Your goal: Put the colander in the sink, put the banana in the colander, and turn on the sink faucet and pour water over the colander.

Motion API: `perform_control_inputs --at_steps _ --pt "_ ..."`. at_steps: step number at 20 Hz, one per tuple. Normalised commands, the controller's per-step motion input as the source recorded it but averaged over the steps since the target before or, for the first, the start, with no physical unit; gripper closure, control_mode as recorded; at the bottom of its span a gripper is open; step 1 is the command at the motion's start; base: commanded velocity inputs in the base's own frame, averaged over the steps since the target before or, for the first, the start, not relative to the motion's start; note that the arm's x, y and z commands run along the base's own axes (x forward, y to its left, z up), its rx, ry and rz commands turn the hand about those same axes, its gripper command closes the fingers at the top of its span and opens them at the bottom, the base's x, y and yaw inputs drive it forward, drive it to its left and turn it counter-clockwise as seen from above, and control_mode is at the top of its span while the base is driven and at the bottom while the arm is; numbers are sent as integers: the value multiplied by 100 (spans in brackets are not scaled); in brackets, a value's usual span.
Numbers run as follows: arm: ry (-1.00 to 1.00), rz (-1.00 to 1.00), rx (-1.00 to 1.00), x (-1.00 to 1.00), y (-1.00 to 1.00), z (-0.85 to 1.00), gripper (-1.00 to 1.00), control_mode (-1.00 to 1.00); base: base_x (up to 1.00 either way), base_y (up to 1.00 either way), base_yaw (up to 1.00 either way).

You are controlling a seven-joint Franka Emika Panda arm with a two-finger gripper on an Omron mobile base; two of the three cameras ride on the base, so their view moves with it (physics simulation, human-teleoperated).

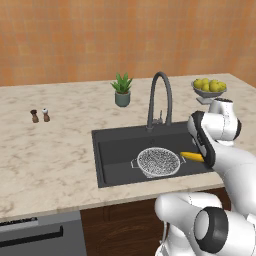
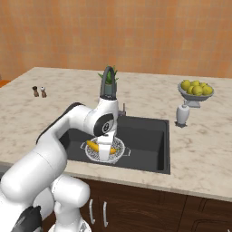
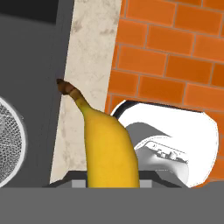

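Colander (image 1: 158,161) sits on the floor of the sink (image 1: 115,150), in the middle of the left base view, so the first step looks done. It is upright, with its two small handles to the sides, and I see nothing inside it from that view.

Banana (image 3: 109,146) is held in the hand (image 3: 111,183), which is closed on it; it fills the lower middle of the hand view, its dark tip pointing to the upper left of the frame. In the left base view the banana (image 1: 192,156) is just to the right of the colander rim, and in the right base view the banana (image 2: 93,146) appears over the left part of the colander (image 2: 118,149). I cannot tell if it touches the mesh already. So the second step seems to be in progress: the fruit must still be lowered and released.

Sink faucet (image 1: 160,97) stands behind the basin, its spout arched over the sink, and no water is visible. I judge the third step is not yet begun.

On the countertop (image 1: 55,150), a small plant (image 1: 122,90) and a fruit bowl (image 1: 209,88) stand behind.
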Motion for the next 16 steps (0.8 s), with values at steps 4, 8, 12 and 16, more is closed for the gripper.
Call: perform_control_inputs --at_steps 4,8,12,16 --pt "-18 9 9 38 -28 -10 100 -100 0 0 0" --pt "-21 4 23 44 -34 0 100 -100 0 0 0" --pt "-8 0 22 49 -13 0 100 -100 0 0 0" --pt "0 0 16 48 0 0 100 -100 0 0 0"
